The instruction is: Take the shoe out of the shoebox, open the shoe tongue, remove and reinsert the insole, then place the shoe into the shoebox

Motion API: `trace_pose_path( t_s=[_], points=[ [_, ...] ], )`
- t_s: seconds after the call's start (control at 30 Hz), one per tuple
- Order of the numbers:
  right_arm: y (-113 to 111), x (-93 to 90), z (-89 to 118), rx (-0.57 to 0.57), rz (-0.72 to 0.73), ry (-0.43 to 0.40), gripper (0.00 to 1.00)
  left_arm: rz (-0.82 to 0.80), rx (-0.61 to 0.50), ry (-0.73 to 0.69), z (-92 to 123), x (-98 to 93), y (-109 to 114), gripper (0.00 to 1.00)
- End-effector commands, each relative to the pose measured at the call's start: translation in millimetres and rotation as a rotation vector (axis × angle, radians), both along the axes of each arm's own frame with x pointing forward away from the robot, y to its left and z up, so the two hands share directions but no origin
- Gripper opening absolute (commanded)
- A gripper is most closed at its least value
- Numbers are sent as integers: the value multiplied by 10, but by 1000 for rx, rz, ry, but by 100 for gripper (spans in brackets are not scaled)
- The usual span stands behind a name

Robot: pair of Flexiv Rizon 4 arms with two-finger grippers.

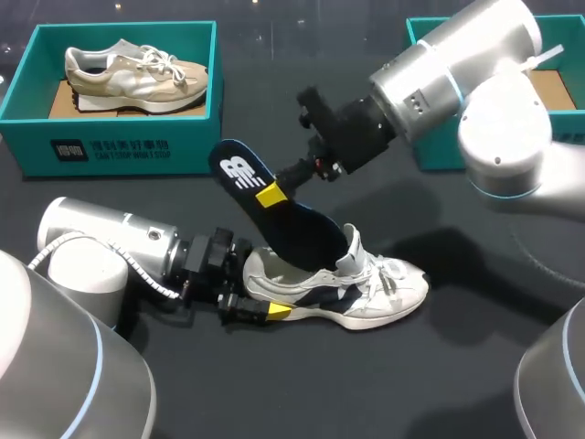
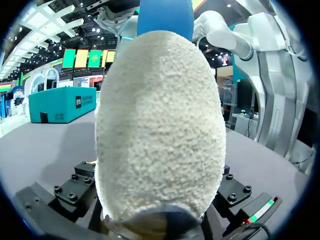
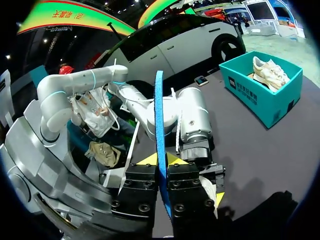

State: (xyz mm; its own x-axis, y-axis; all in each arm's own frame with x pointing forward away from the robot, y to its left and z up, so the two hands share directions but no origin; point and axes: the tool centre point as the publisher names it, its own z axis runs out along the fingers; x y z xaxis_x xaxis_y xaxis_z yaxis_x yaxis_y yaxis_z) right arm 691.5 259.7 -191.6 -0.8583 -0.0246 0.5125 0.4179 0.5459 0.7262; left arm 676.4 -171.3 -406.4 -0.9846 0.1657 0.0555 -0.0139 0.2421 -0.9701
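A white and navy shoe (image 1: 366, 291) lies on its sole in the middle of the black table. My left gripper (image 1: 260, 291) straddles its fuzzy heel (image 2: 160, 130), one yellow tip on the near side and the other hidden behind, so it is shut on the shoe. A dark blue insole (image 1: 274, 215) slants up out of the shoe's mouth, toe end inside and heel end with its white logo in the air. My right gripper (image 1: 271, 194) is shut on the insole (image 3: 160, 125), which stands edge-on between its fingers (image 3: 161, 167).
A teal shoebox (image 1: 119, 146) at the back left holds a beige shoe (image 1: 132, 75); it also shows as a teal box (image 3: 260, 97) in the right wrist view. A second teal box (image 1: 430, 146) stands at the back right, mostly behind my right arm.
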Motion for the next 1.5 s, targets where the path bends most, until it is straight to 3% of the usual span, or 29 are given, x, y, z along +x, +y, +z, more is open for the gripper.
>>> trace_pose_path(
  t_s=[0.03,0.27,0.57,1.0,1.17,1.27,1.5],
  points=[
    [-134,-73,50,-2,-21,-12,0,1,0,0,2,-7,-3,0],
    [-134,-73,50,-2,-21,-12,0,1,0,0,2,-7,-3,0],
    [-508,85,765,116,-306,85,0,1,0,0,2,-7,-3,0],
    [-508,85,765,116,-306,85,0,1,0,0,2,-7,-3,0],
    [-702,59,956,146,-423,78,0,1,0,0,2,-7,-3,0],
    [-815,60,1070,224,-477,65,0,1,0,0,2,-7,-3,0],
    [-819,57,1088,196,-499,41,0,1,0,0,2,-7,-3,0]
  ],
)
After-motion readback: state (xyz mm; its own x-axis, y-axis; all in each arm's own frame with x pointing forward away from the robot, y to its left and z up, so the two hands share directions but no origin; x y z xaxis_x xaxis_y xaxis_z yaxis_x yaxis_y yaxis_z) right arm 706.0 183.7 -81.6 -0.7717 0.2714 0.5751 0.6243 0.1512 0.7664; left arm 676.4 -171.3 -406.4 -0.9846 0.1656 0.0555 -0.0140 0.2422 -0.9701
